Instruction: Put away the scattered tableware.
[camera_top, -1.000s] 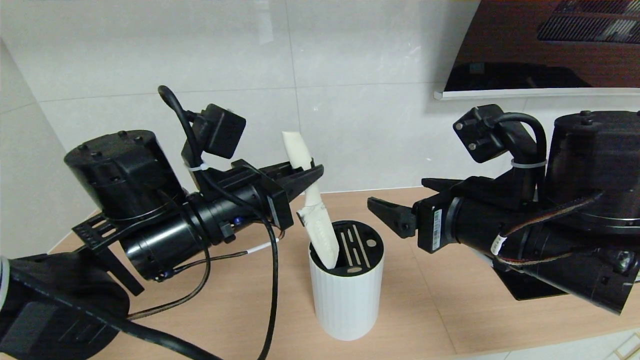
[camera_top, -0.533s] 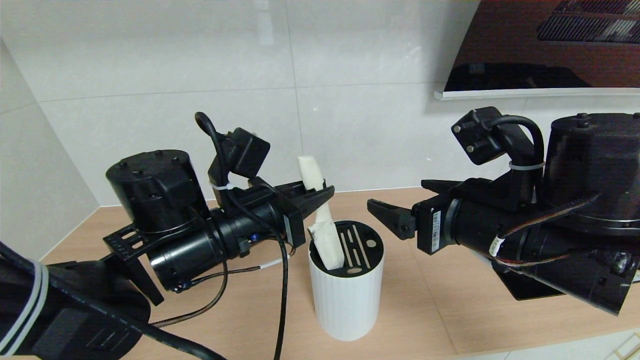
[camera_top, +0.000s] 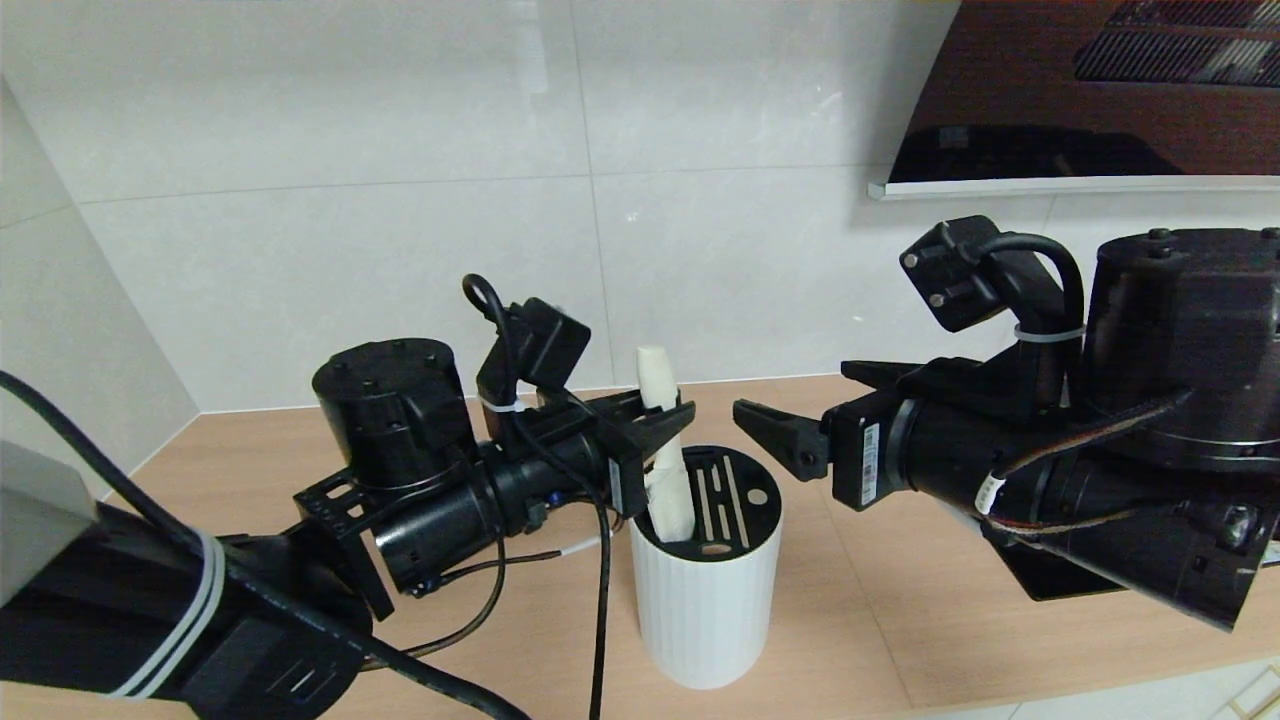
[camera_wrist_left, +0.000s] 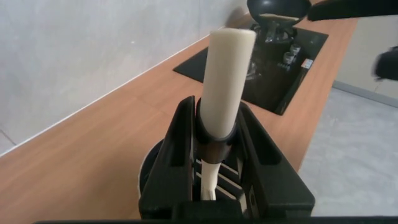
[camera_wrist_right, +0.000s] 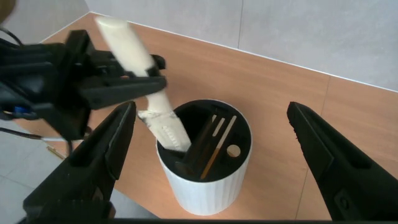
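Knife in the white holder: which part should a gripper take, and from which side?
The cream handle, clear above the holder while the blade sits in a slot. Come from the side, closing across the near-upright handle, as the left gripper does.

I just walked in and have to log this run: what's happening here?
The left hand is clamped on the pale handle of a knife. The knife's blade is partly down in a slot of the white holder, which stands on the wooden counter. The right hand hangs open and empty beside the holder, on the robot's right, touching nothing. The knife is not yet fully seated.
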